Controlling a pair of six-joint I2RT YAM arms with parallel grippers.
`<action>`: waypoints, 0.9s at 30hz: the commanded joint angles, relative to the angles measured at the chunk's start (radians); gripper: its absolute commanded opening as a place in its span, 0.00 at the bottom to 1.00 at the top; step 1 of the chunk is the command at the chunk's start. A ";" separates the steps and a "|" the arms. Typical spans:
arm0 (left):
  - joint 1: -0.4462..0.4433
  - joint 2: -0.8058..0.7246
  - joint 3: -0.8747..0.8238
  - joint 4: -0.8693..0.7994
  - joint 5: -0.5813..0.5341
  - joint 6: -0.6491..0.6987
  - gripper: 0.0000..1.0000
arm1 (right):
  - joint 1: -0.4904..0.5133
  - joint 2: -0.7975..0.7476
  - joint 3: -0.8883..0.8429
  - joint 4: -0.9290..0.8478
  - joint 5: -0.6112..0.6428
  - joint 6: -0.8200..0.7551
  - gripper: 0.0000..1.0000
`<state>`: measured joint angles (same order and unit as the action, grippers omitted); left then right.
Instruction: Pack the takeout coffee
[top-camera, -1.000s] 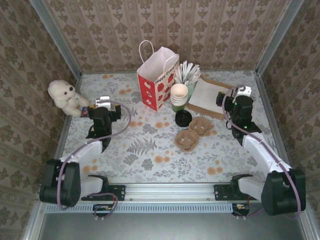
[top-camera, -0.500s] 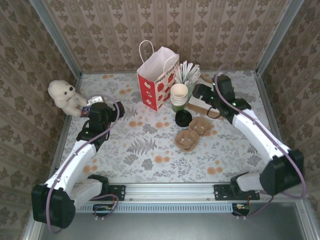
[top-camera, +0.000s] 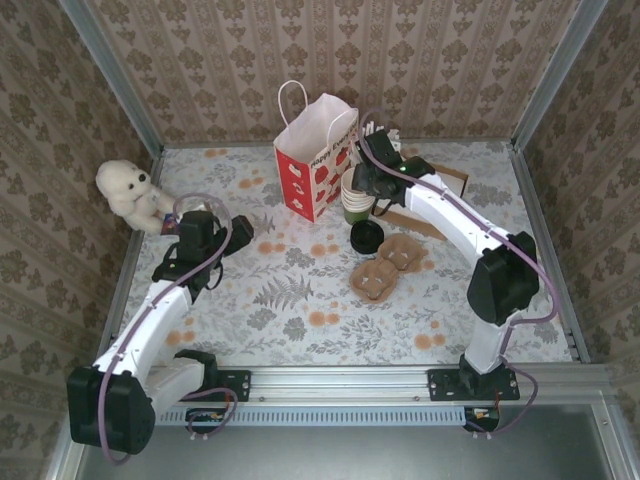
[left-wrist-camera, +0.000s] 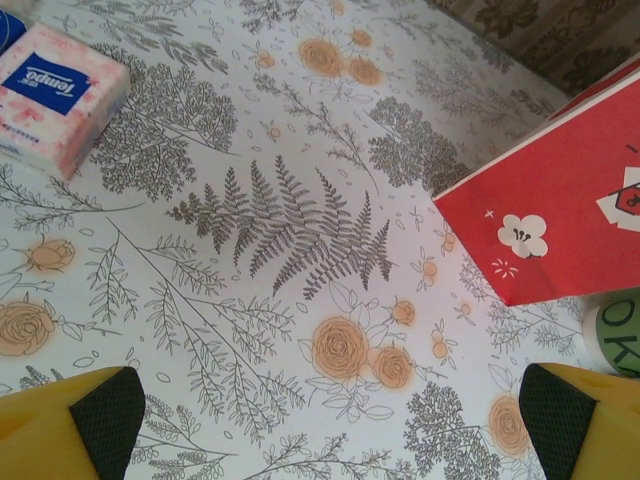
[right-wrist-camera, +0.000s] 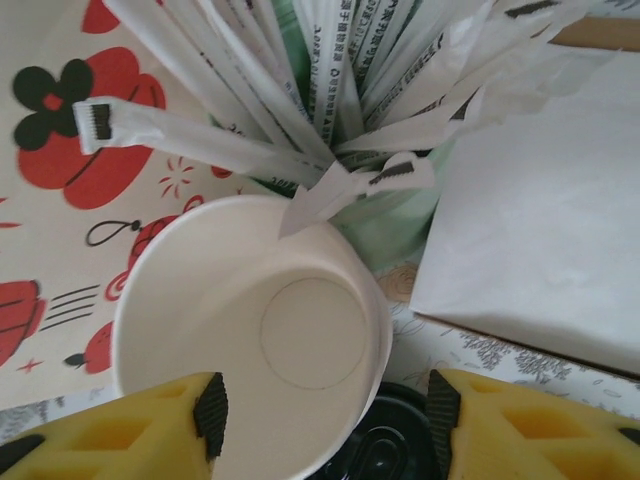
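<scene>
Brown moulded-pulp cup carrier (top-camera: 385, 266) lies nearest the arm bases, on the flower-printed table (top-camera: 300, 320), right of centre. Just beyond it and touching its far left corner lies a small stack of round black plastic lids. It is on the table, outside the bag. In the right wrist view it shows at the bottom edge, between the yellow fingers.

The left gripper (left-wrist-camera: 330, 412) hangs over bare table on the left side. Its fingers are spread wide and hold nothing. A pink-and-white tissue pack (left-wrist-camera: 55, 95) lies ahead of it to the left.

Past the lids, the right gripper (right-wrist-camera: 327, 412) hovers over a stack of green-printed paper cups (right-wrist-camera: 270, 330), its fingers apart and gripping nothing. Behind the stack is a pale green cup of white wrapped sticks (right-wrist-camera: 340, 90), and to its right a white paper sheet (right-wrist-camera: 540, 250).

Left of the cups stands the red-and-white paper bag (top-camera: 312, 160), upright with its mouth open. A white plush toy (top-camera: 128, 192) sits at the far left edge.
</scene>
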<state>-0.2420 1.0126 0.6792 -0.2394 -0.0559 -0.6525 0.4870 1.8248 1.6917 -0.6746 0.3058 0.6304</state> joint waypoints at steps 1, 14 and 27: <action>0.012 0.008 -0.012 -0.002 0.025 -0.014 1.00 | 0.005 0.030 0.049 -0.071 0.063 -0.003 0.54; 0.024 0.059 -0.013 0.013 0.043 -0.019 1.00 | 0.005 0.087 0.082 -0.062 0.060 -0.012 0.28; 0.027 0.086 -0.007 0.031 0.075 -0.027 1.00 | 0.006 0.104 0.089 -0.057 0.057 -0.032 0.24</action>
<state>-0.2207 1.0939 0.6781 -0.2310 0.0048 -0.6624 0.4881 1.8980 1.7496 -0.7155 0.3412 0.6159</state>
